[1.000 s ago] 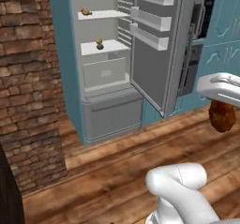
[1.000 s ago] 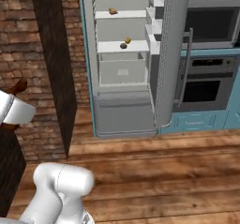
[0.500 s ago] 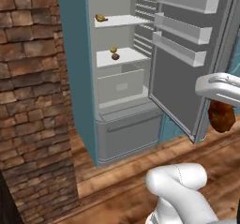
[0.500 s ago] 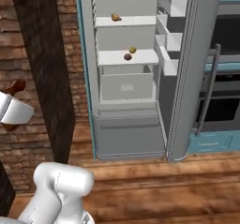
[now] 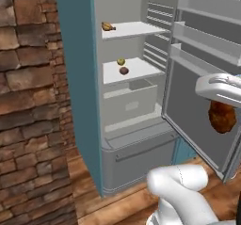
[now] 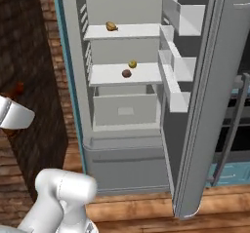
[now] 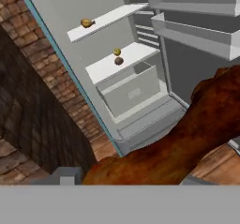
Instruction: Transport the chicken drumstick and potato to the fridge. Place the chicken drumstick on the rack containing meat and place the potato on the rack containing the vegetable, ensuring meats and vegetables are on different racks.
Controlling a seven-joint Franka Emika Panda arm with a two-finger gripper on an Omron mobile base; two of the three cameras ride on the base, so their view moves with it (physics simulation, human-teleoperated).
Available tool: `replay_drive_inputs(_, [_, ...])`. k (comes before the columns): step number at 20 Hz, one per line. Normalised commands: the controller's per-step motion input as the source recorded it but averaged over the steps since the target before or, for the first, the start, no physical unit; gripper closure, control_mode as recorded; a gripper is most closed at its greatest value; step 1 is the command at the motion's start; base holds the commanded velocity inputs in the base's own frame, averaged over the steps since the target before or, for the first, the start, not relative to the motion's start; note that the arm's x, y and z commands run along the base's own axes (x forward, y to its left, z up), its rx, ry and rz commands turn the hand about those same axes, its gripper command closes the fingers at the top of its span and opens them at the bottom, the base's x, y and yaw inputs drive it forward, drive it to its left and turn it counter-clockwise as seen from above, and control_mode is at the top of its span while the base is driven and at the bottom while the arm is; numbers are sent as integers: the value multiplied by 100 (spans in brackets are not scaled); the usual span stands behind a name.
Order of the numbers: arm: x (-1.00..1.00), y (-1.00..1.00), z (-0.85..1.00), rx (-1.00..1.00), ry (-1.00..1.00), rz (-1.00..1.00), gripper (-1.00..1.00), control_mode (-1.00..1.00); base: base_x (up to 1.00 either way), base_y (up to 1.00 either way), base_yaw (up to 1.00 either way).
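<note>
Chicken drumstick [image 5: 222, 116]: dark reddish-brown lumpy piece hanging under the white hand at the right of the left base view, in front of the open door; in the hand view it fills the lower right foreground.
Gripper [image 5: 221, 107]: clamped on the chicken drumstick, fingertips hidden by the meat; held outside the fridge, well apart from the shelves.
Fridge [image 5: 75, 78]: teal outer side panel, pale interior, standing open and facing the cameras.
Rack containing meat [image 6: 139, 31]: the higher white shelf; it carries one item at its left end.
Meat [image 6: 112, 26]: orange-yellow tapered piece lying on the higher shelf.
Lower shelf [image 6: 146, 74]: white, below the higher one; it carries two small items near its middle.
Vegetable [image 6: 132, 64]: small yellow lump toward the back of the lower shelf.
Potato [image 6: 126, 73]: dull-brown round lump on the lower shelf, just beside and in front of the vegetable.
Drawer [image 6: 125, 109]: pale bin directly under the lower shelf, closed.
Fridge door [image 6: 207, 95]: swung open at the right, its inner bins facing the shelves; it stands between the shelves and the oven front.
Brick wall [image 5: 28, 106]: borders the fridge on its left side.
Oven front [image 6: 237, 125]: dark panel with a handle, partly hidden behind the door edge.
Floor [image 6: 146, 212]: wooden planks before the fridge.
</note>
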Motion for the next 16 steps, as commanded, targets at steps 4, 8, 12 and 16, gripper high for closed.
replay_drive_inputs(4, [0,0,0,0,0,0,100,100,100,-6,0])
replay_drive_inputs(8, [0,0,0,0,0,0,100,100,100,0,-1])
replay_drive_inputs(12, [0,0,0,0,0,0,100,100,100,-28,-3])
replay_drive_inputs(16, [0,0,0,0,0,0,100,100,52,-24,-12])
